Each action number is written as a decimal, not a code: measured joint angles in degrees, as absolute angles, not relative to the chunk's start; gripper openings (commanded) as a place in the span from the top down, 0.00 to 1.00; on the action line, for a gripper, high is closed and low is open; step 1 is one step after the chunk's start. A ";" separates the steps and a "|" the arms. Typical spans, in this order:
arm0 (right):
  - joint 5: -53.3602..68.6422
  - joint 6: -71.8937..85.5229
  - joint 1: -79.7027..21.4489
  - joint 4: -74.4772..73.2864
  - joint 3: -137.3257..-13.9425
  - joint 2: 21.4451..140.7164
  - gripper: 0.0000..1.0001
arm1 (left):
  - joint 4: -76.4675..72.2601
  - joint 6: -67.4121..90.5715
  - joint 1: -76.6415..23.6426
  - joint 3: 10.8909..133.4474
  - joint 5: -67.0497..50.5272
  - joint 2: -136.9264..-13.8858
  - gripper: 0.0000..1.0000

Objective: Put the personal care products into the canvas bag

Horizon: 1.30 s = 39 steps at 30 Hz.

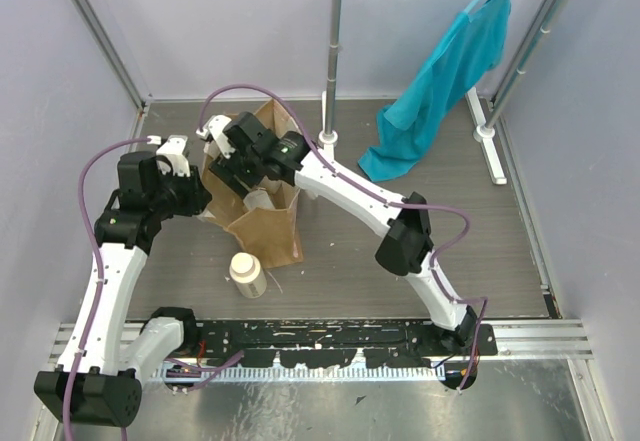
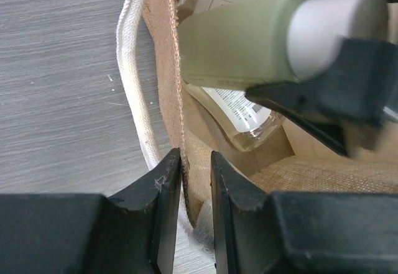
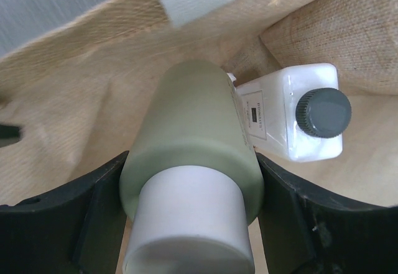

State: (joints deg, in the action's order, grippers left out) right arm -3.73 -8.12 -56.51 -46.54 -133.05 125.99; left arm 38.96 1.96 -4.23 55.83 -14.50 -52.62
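Firmly pinched: the right gripper [image 3: 193,184] clamps the olive-green bottle [image 3: 193,137] inside the canvas bag's [image 1: 272,233] mouth.
Left gripper's [image 2: 196,181] fingers [image 2: 163,190] closely straddle the bag's rim, grip unclear; white bottle [image 3: 289,125] lies inside, cream bottle [image 1: 248,274] stands on the table [image 1: 450,171] beside it.

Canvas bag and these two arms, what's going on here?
The right gripper holds the olive-green bottle at the mouth of the canvas bag, above a white rectangular bottle and a clear bottle already inside. The left gripper straddles the bag's rim; a firm clamp can't be confirmed. The cream bottle stands outside on the table.
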 measured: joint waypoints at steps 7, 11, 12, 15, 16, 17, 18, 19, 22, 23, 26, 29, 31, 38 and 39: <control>-4.86 -6.31 -53.63 -48.21 -135.85 130.98 1.00 | 39.16 2.15 -4.23 55.83 -14.52 -52.34 0.69; -4.89 -5.08 -52.56 -49.28 -136.49 131.15 1.00 | 39.33 2.15 -4.23 55.83 -14.55 -52.16 0.69; -4.91 -4.71 -52.38 -49.28 -136.77 131.17 1.00 | 39.33 2.15 -4.23 55.83 -14.57 -52.16 0.69; -5.04 -4.34 -51.99 -49.25 -137.25 131.28 1.00 | 39.33 2.15 -4.23 55.83 -14.59 -52.16 0.69; -5.08 -4.32 -51.83 -49.23 -137.38 131.41 1.00 | 39.33 2.15 -4.23 55.83 -14.59 -52.16 0.69; -5.10 -4.29 -51.66 -49.15 -137.43 131.55 1.00 | 39.33 2.15 -4.23 55.83 -14.61 -52.16 0.69; -5.10 -4.27 -51.53 -49.10 -137.47 131.72 1.00 | 39.33 2.17 -4.23 55.83 -14.61 -52.14 0.69; -5.13 -4.25 -51.35 -49.04 -137.62 132.09 1.00 | 39.31 2.17 -4.23 55.83 -14.61 -52.12 0.69; -5.06 -4.19 -50.94 -48.36 -137.82 133.71 1.00 | 39.31 2.20 -4.23 55.83 -14.61 -51.88 0.69; -5.02 -4.14 -50.85 -48.05 -137.93 134.43 1.00 | 39.31 2.20 -4.23 55.83 -14.61 -51.75 0.69; -4.93 -4.14 -50.59 -46.72 -138.69 135.92 1.00 | 39.29 2.42 -4.23 55.81 -14.61 -51.11 0.69; -3.97 -3.84 -49.82 -45.28 -139.06 136.49 0.98 | 39.22 2.66 -4.23 55.61 -14.57 -50.46 0.69; -3.27 -3.66 -49.25 -43.97 -139.31 137.47 0.95 | 39.09 2.76 -4.23 55.40 -14.50 -50.24 0.69; -1.17 -2.63 -48.14 -41.60 -139.72 139.20 0.93 | 39.00 2.79 -4.23 55.18 -14.41 -50.17 0.69; -1.04 -2.59 -48.14 -41.43 -139.74 139.26 0.94 | 38.94 2.81 -4.23 55.18 -14.37 -50.17 0.69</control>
